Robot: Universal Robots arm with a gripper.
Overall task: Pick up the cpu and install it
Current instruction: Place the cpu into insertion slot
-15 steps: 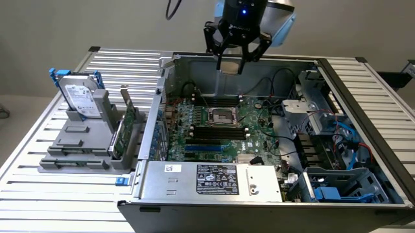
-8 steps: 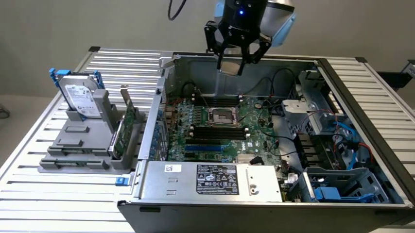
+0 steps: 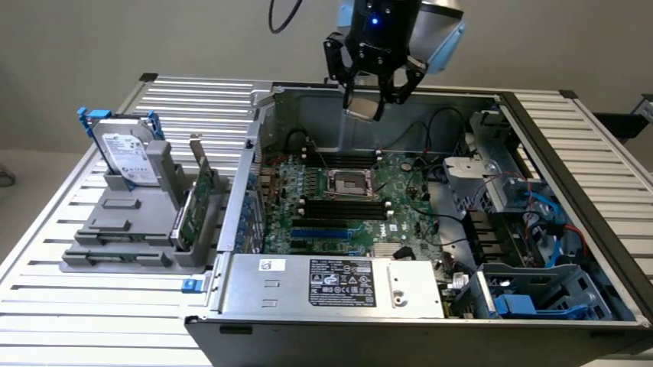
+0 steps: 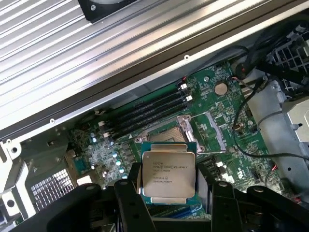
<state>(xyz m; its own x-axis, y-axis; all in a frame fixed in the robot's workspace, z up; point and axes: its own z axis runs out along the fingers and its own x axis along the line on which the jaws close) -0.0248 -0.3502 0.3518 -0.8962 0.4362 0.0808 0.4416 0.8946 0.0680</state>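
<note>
You are holding the cpu (image 4: 168,176) in the gripper (image 3: 369,99). The fingers (image 4: 128,202) are standing quite wide and are squeezing the chip by its sides. The chip is hanging in the air inside the open computer case (image 3: 241,191), above the socket (image 3: 347,183). The picking up is done. The putting in is not: the socket is looking empty.

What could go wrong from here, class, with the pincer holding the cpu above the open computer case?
1. The pincer grips the cpu only by its edges, high above the motherboard. A slip would likely drop the chip onto the board.
2. The socket is a small target with a metal frame around it. A tilted or off-centre descent might strike the frame or seat the chip crooked.
</note>
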